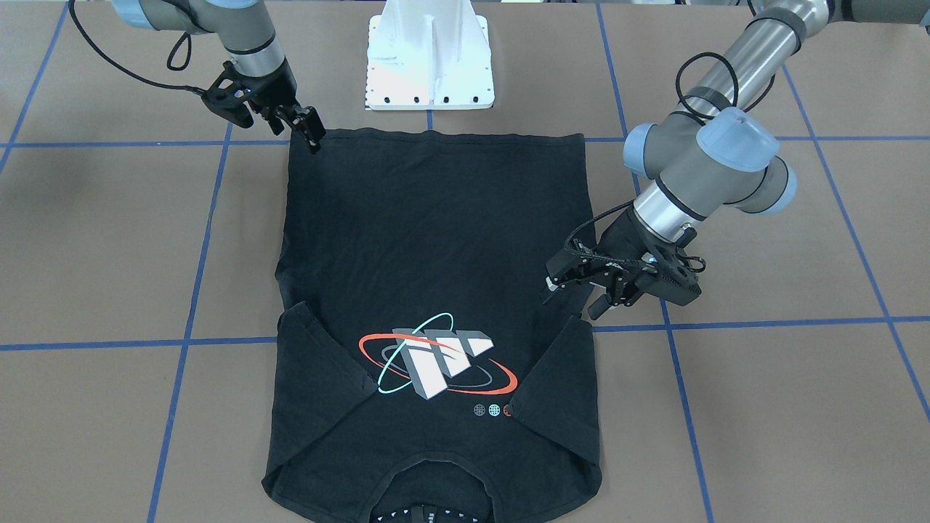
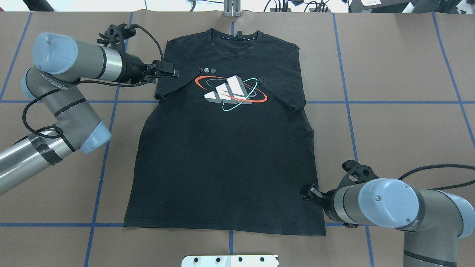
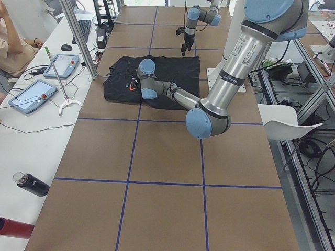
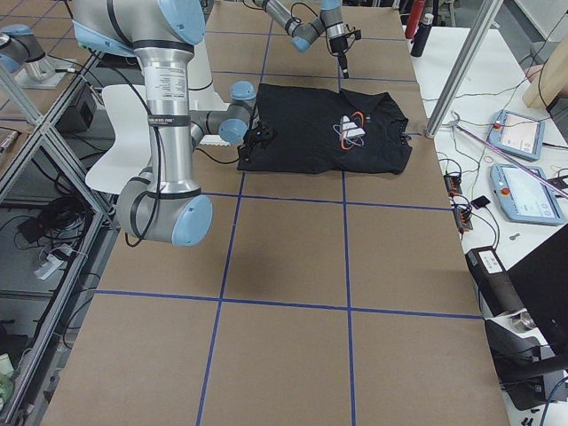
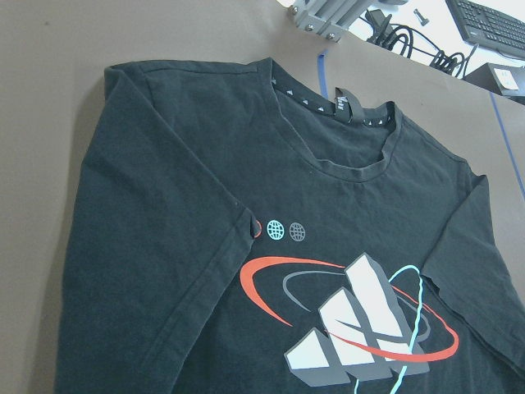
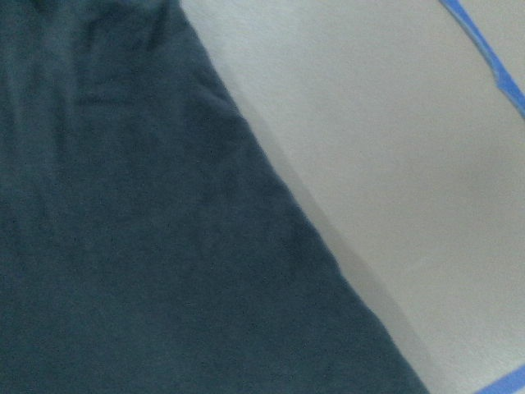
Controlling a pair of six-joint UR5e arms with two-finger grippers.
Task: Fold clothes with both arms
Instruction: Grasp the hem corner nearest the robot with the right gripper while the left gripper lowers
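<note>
Axis first: in the front-facing view, found the T-shirt (image 1: 436, 240) flat on the table (image 1: 109, 254), long axis running from hem, nearest the pedestal (image 1: 430, 58), to collar, both sleeves turned in. Found the left gripper (image 1: 577, 294) over the shirt's side edge beside one folded sleeve, jaws parted on nothing; found the right gripper (image 1: 298, 127) at the opposite hem corner, prongs apparently apart too, contact with cloth unclear. From overhead, read the same diagonal: left toward the collar end, right toward the hem. In the wrist views, saw cloth and table, no fingertips. Judged each arm nearer its own end.
</note>
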